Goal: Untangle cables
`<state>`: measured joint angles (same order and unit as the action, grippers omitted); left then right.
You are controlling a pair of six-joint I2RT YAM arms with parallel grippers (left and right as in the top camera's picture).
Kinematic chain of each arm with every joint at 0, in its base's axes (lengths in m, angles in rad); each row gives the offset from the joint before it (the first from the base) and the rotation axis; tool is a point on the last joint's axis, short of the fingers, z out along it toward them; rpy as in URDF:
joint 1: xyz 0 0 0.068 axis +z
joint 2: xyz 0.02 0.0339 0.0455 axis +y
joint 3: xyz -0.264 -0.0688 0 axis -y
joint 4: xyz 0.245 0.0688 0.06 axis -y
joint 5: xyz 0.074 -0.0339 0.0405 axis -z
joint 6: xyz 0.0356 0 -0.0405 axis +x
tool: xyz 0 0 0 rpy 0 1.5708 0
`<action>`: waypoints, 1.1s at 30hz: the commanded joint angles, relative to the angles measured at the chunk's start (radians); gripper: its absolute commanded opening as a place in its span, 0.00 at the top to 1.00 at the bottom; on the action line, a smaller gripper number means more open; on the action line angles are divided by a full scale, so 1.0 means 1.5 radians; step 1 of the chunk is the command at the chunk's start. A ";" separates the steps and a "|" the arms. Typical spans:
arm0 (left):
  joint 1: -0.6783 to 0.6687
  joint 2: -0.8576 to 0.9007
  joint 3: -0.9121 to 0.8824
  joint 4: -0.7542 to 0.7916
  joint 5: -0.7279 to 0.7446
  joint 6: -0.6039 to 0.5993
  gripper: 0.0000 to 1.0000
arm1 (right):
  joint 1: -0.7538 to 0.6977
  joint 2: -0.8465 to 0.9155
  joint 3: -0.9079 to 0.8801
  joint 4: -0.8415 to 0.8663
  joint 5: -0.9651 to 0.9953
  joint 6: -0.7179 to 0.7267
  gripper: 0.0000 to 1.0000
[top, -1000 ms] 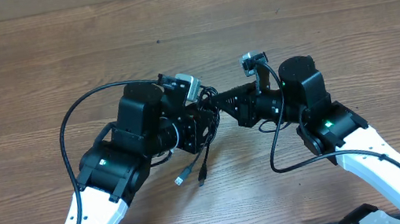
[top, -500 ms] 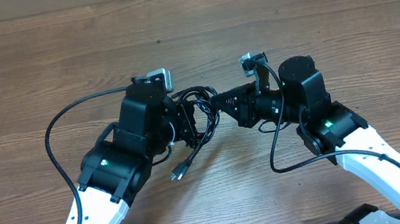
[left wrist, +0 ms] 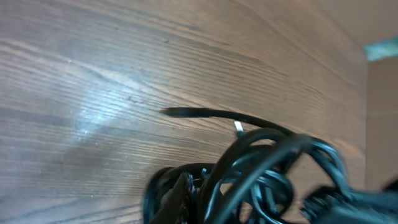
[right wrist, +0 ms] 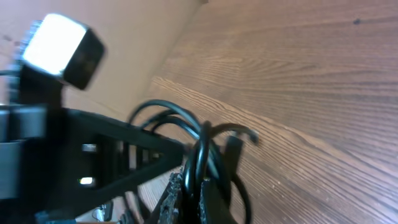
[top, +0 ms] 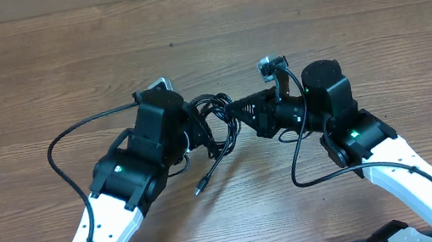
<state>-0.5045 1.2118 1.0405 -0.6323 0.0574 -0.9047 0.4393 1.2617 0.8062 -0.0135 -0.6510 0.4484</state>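
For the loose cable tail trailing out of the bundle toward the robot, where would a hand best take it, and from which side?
Grip the loose tail on its straight stretch just behind the plug, coming from above with the jaws across the cord. That stretch runs alone, clear of the cable bundle, so probably nothing else gets pinched; the loops higher up overlap.

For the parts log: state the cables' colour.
Black cables, clearest in the left wrist view.
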 commanded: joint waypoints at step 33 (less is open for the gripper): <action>0.009 0.016 0.015 0.028 0.017 0.062 0.96 | -0.001 -0.002 0.012 0.008 -0.025 -0.007 0.80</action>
<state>-0.5014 1.2320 1.0405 -0.6022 0.0570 -0.8524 0.4389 1.2671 0.8062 -0.0086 -0.6773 0.4442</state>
